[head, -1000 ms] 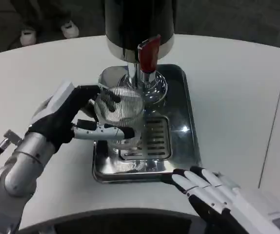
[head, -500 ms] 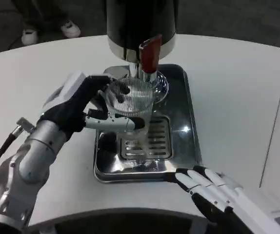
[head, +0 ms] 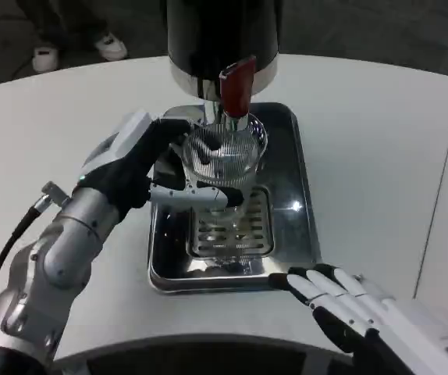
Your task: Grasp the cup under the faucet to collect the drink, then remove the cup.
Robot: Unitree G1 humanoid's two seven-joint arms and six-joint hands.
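My left hand (head: 142, 168) grips a clear ribbed cup (head: 222, 156) and holds it above the steel drip tray (head: 294, 203), just under the faucet with its red lever (head: 234, 90). The cup's rim sits right below the spout of the black dispenser (head: 222, 35). I see no liquid in the cup. At the table's front edge my right hand (head: 341, 301) hovers with fingers spread, holding nothing, its fingertips near the tray's front right corner.
The slotted grate (head: 236, 226) lies in the tray below the cup. White table (head: 380, 141) stretches to the right and left of the tray. Shoes (head: 76, 48) of a person stand on the floor at the back left.
My left hand has carried the cup up and to the right, from over the grate's left side to directly beneath the faucet. The right hand has shifted slightly right.
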